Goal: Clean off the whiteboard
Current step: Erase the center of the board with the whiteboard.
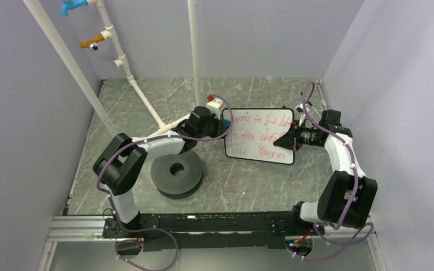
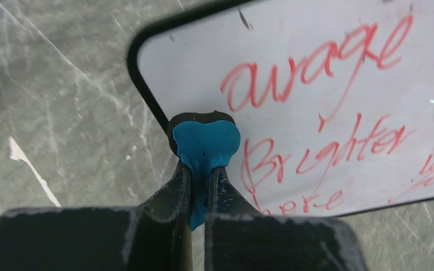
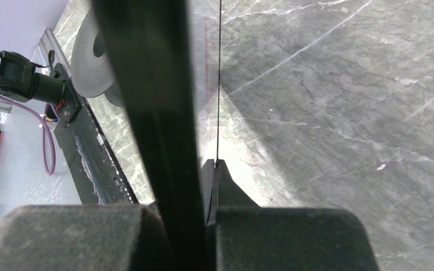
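Note:
The whiteboard (image 1: 260,135) is white with a thin black edge and several lines of red handwriting; it sits right of the table's centre. My right gripper (image 1: 287,140) is shut on its right edge. In the right wrist view the board runs edge-on as a black band (image 3: 147,113) between the fingers of the right gripper (image 3: 203,172). My left gripper (image 1: 221,123) is shut on a blue-and-black eraser (image 2: 204,141). The left gripper (image 2: 200,172) holds it against the board's left edge (image 2: 328,96), beside the word "Brighter".
A black disc (image 1: 176,172) with a centre hole lies left of the board, in front of the left arm; it shows pale in the right wrist view (image 3: 93,51). White pipes (image 1: 141,96) and a pole (image 1: 194,51) stand behind. The base rail (image 1: 215,223) runs along the near edge.

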